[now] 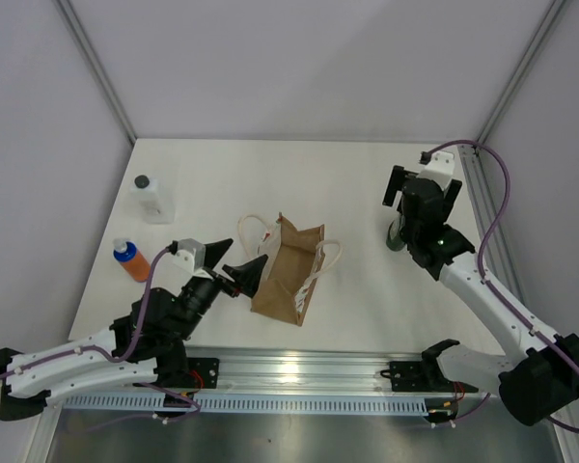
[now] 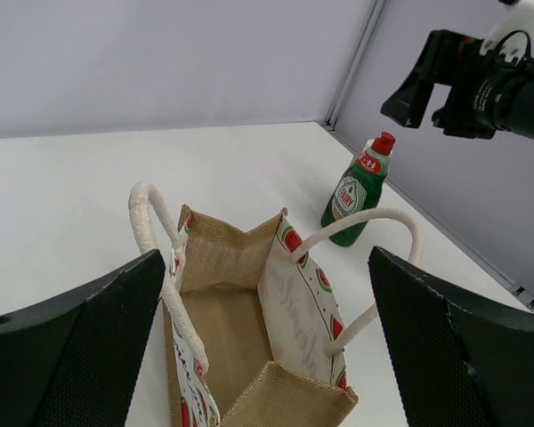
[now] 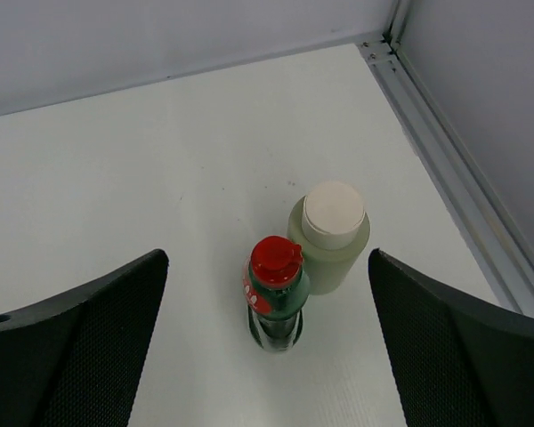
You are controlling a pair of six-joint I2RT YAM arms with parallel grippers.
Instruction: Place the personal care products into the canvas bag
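The canvas bag sits mid-table with its mouth open; the left wrist view looks into its brown inside, cream handles at either side. My left gripper is open just left of the bag, its fingers apart with nothing between them. At the right, my right gripper hangs open above two upright bottles: the dark one with a red cap and the olive-green one with a cream cap, touching neither. The clear bottle with a black cap and the orange one with a blue cap stand at the far left.
Grey walls close the table on three sides, and a metal rail runs along the right edge close to the two bottles. The right arm shows above the red-capped bottle in the left wrist view.
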